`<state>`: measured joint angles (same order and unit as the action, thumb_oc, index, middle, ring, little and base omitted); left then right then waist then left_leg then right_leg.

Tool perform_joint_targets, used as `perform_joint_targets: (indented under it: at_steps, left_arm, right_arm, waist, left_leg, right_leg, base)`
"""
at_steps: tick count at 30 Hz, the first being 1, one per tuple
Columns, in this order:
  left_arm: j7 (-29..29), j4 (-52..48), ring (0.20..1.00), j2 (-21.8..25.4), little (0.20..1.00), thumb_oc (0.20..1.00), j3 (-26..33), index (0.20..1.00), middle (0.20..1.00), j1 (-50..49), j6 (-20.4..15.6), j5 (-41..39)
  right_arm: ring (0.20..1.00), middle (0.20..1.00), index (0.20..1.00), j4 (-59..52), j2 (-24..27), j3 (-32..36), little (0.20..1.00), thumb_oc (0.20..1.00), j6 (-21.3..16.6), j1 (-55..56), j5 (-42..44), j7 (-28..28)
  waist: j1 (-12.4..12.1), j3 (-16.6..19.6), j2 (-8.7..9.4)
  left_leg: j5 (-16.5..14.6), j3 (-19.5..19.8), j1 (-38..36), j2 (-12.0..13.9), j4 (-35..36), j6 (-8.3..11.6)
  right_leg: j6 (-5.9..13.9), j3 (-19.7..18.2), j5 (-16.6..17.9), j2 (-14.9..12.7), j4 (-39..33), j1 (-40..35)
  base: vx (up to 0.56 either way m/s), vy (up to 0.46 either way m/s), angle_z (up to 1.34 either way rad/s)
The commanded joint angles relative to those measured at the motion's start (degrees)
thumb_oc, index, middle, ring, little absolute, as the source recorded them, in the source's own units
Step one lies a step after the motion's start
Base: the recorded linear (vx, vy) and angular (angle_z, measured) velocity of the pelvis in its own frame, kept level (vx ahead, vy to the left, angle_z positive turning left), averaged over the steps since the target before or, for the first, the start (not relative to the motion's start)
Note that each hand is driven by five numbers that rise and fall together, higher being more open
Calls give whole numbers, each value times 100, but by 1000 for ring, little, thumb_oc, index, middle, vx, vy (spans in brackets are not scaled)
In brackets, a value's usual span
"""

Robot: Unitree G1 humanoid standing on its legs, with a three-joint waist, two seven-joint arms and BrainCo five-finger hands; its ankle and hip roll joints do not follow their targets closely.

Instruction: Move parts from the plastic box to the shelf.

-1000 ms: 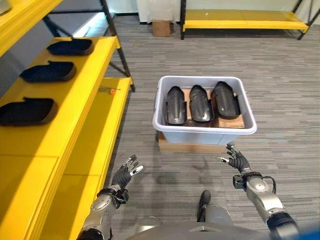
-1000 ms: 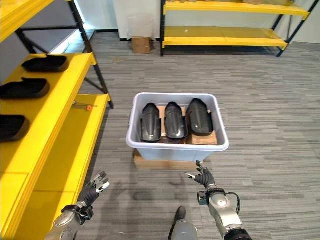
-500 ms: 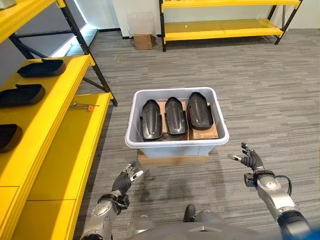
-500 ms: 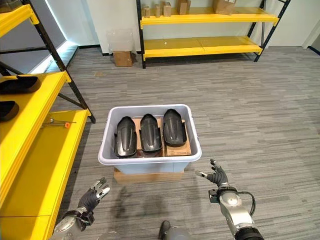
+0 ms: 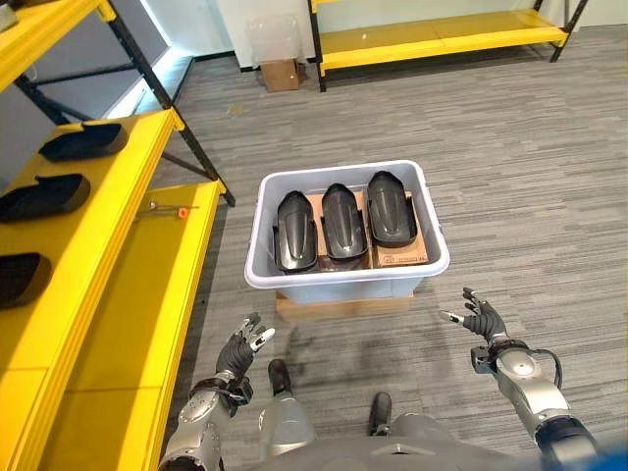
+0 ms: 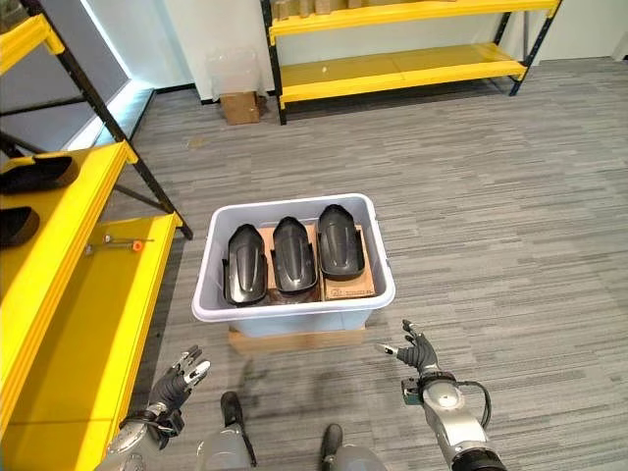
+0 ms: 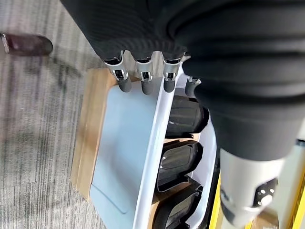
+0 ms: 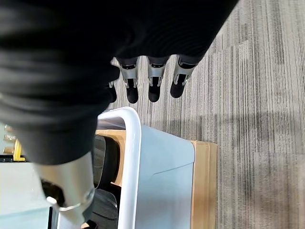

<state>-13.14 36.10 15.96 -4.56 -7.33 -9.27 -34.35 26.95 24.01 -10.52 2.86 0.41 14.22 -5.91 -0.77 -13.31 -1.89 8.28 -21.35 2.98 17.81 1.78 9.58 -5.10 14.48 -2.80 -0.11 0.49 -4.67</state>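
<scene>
A pale grey plastic box [image 5: 345, 279] stands on a flat wooden base [image 5: 343, 306] on the carpet, holding three black moulded parts [image 5: 341, 216] side by side. The same box [image 7: 125, 157] lies past my left hand's fingers in the left wrist view. Three more black parts [image 5: 44, 196] lie on the yellow shelf [image 5: 118, 206] at the left. My left hand [image 5: 240, 349] hovers low, in front of the box's left corner, fingers straight and empty. In front of the right corner my right hand [image 5: 480, 318] is spread open, empty, apart from the box [image 8: 157, 181].
A lower yellow shelf board [image 5: 147, 304] carries a small tool with an orange tip [image 5: 169, 209]. Black shelf posts [image 5: 177, 108] rise behind it. Another yellow rack [image 5: 442, 34] and a cardboard carton [image 5: 281, 75] stand at the far wall. Grey carpet surrounds the box.
The camera has swung, so the box now sits nearer the centre. Both hands stay open and empty in front of it, farther right relative to the box than before.
</scene>
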Motion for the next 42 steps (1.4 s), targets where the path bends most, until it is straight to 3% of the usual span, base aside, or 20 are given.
perform_joint_targets:
  at_steps: [1,8,9,13,15,16,17,19,21,24,27,29,30,31,33,37,41,42]
  left_arm:
    - [-161,-357,1000,265,1000,1000,13,1000,1000,-49,-97,239]
    - [-92,-334,1000,460,1000,1000,-153,1000,1000,-4,-148,470]
    - [-122,-317,1000,467,1000,1000,-133,1000,1000,3,-153,413]
    - [-285,-381,1000,550,1000,1000,-106,1000,1000,25,-250,381]
    - [-280,-409,1000,607,1000,1000,-96,1000,1000,66,-216,445]
    - [-288,-405,1000,627,1000,1000,-95,1000,1000,81,-213,489]
    - [-321,-418,1000,660,1000,1000,-98,1000,1000,136,-174,546]
    - [-311,-442,1000,667,1000,1000,-89,1000,1000,119,-170,582]
    - [-194,-473,1000,646,1000,1000,-117,1000,1000,59,-227,585]
    - [1,-560,1000,701,1000,1000,-164,1000,1000,23,-297,431]
    - [-31,-727,1000,872,1000,1000,-213,1000,1000,128,-169,445]
    - [-74,-786,1000,932,1000,1000,-286,1000,1000,165,-66,271]
    - [-174,-786,1000,925,1000,1000,-289,1000,1000,153,-51,86]
    - [-409,-784,1000,832,1000,1000,-244,1000,1000,62,-96,11]
    - [-431,-867,1000,806,1000,1000,-218,1000,1000,15,-53,-53]
    - [-332,-1291,1000,659,1000,1000,-44,1000,1000,-183,160,-81]
    - [-358,-1470,1000,631,1000,1000,87,1000,1000,-334,133,-87]
    - [-490,-1542,1000,602,1000,1000,162,1000,1000,-361,377,-568]
  right_arm:
    - [1000,1000,1000,-501,58,-2,1000,1000,-342,52,139,103]
    - [1000,1000,1000,-520,24,-75,1000,1000,-534,71,-57,367]
    - [1000,1000,1000,-537,14,-77,1000,1000,-551,57,-86,406]
    - [1000,1000,1000,-671,-15,-91,1000,1000,-580,-51,-3,363]
    - [1000,1000,1000,-724,-45,-84,1000,1000,-589,-105,39,316]
    - [1000,1000,1000,-744,-67,-86,1000,1000,-564,-123,77,284]
    - [1000,1000,1000,-842,-139,-120,1000,1000,-510,-167,96,191]
    - [1000,1000,1000,-850,-166,-140,1000,1000,-504,-170,93,195]
    - [1000,1000,1000,-833,-169,-176,1000,1000,-503,-178,46,260]
    - [1000,1000,1000,-747,-179,-181,1000,1000,-473,-196,-19,364]
    - [1000,1000,1000,-691,-157,-58,1000,1000,-376,-151,99,269]
    - [1000,1000,1000,-692,-155,-12,1000,1000,-289,-105,105,181]
    - [1000,1000,1000,-677,-164,3,1000,1000,-286,-58,-40,101]
    - [1000,1000,1000,-617,-129,-5,1000,1000,-210,4,-316,106]
    - [1000,1000,1000,-610,-87,-27,1000,1000,-125,-12,-478,58]
    - [1000,1000,1000,-592,150,-18,1000,1000,353,-95,-580,-21]
    - [1000,1000,1000,-620,293,83,1000,1000,129,-108,-820,-36]
    - [1000,1000,1000,-668,406,123,1000,1000,-110,-191,-934,-46]
  waist:
    - [-43,86,162]
    - [-33,137,250]
    - [-52,167,226]
    - [-78,245,358]
    - [-74,286,453]
    - [-65,313,562]
    - [-92,352,591]
    - [-95,338,575]
    - [-76,293,520]
    - [-54,168,457]
    - [-46,62,548]
    - [17,11,572]
    - [21,-11,551]
    - [-84,41,557]
    - [-128,56,538]
    - [-255,150,476]
    - [-279,213,460]
    - [-292,209,451]
  left_leg:
    - [-244,-148,-37,-370,-575,-237]
    - [-529,77,18,-671,-757,-486]
    - [-451,33,51,-655,-709,-586]
    - [-661,34,-15,-923,-654,-839]
    - [-798,7,-54,-1146,-582,-1017]
    - [-981,52,-135,-1370,-549,-1088]
    - [-1012,-30,-174,-1527,-438,-1340]
    - [-1090,14,-250,-1575,-420,-1428]
    - [-1128,85,-381,-1574,-386,-1448]
    - [-1184,275,-598,-1414,-401,-1310]
    - [-1233,576,-622,-1250,-477,-1119]
    - [-1213,830,-604,-1150,-430,-1033]
    - [-1137,975,-587,-1022,-368,-926]
    - [-964,1087,-521,-878,-348,-756]
    - [-890,1097,-508,-802,-339,-683]
    - [-656,1137,-497,-575,-307,-357]
    - [-628,1101,-585,-482,-295,-313]
    - [-635,1117,-629,-467,-293,-308]
  right_leg:
    - [896,676,-462,-792,661,-320]
    - [858,320,-779,-747,1122,-308]
    - [826,316,-724,-685,1146,-270]
    - [963,125,-777,-694,1801,-135]
    - [1143,43,-557,-709,2415,35]
    - [1372,-40,-435,-810,2925,103]
    - [1686,-44,297,-817,4011,556]
    - [1772,-82,619,-873,4652,965]
    - [1701,-81,602,-978,4886,1338]
    - [1545,-94,446,-1324,3883,1494]
    - [1576,-442,834,-1577,2208,1230]
    - [1648,-824,1000,-1618,1645,1196]
    - [1701,-980,838,-1639,1383,1076]
    - [1740,-759,666,-1689,980,683]
    - [1685,-641,472,-1594,861,559]
    - [1463,-364,184,-1403,473,147]
    - [1345,-243,149,-1338,341,-22]
    - [1324,-234,156,-1315,343,-33]
  base:
    - [297,342,-25]
    - [185,254,3]
    - [118,240,7]
    - [122,245,7]
    - [128,275,23]
    - [101,348,30]
    - [87,311,29]
    - [19,157,16]
    - [60,45,-4]
    - [88,-152,-14]
    - [77,-334,16]
    - [76,-340,56]
    - [178,-478,89]
    - [172,-438,85]
    - [115,-266,64]
    - [105,-165,-14]
    - [102,-116,-11]
    - [109,-88,-5]
